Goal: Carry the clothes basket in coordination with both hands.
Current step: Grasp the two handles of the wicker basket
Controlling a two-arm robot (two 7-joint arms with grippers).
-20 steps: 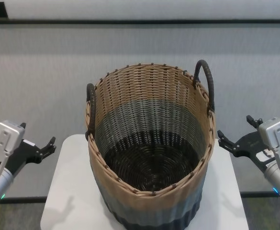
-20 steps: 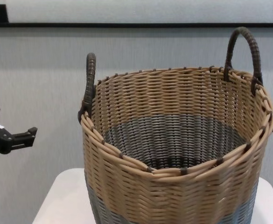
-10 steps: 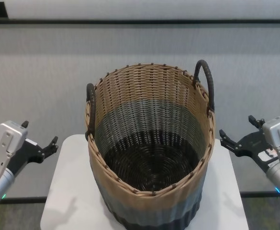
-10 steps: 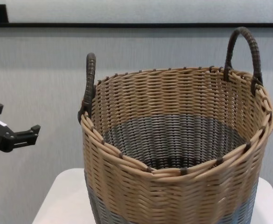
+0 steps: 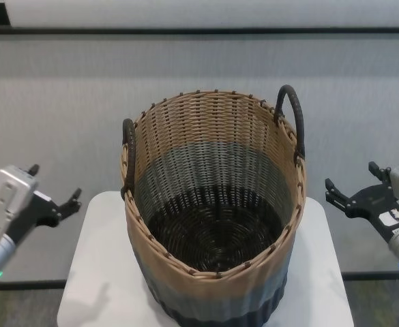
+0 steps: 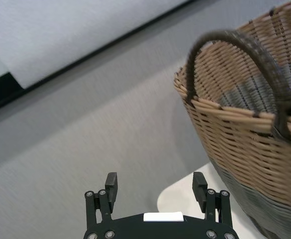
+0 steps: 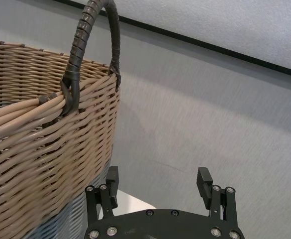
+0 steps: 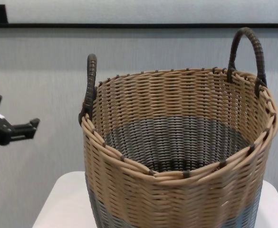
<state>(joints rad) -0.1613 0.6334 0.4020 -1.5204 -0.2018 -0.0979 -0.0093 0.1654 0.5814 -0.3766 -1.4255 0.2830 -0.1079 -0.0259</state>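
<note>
Tan/grey/brown wicker basket [image 5: 213, 218], upright

Left hand [image 5: 54, 197], right hand [image 5: 352, 193] agape.

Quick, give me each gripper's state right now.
Left gripper: open, holding nothing, off to the left of the clothes basket.
Right gripper: open, holding nothing, off to the basket's right.

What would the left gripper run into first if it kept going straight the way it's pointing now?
Probably the wall: the open left gripper points past the clothes basket's left side.
</note>
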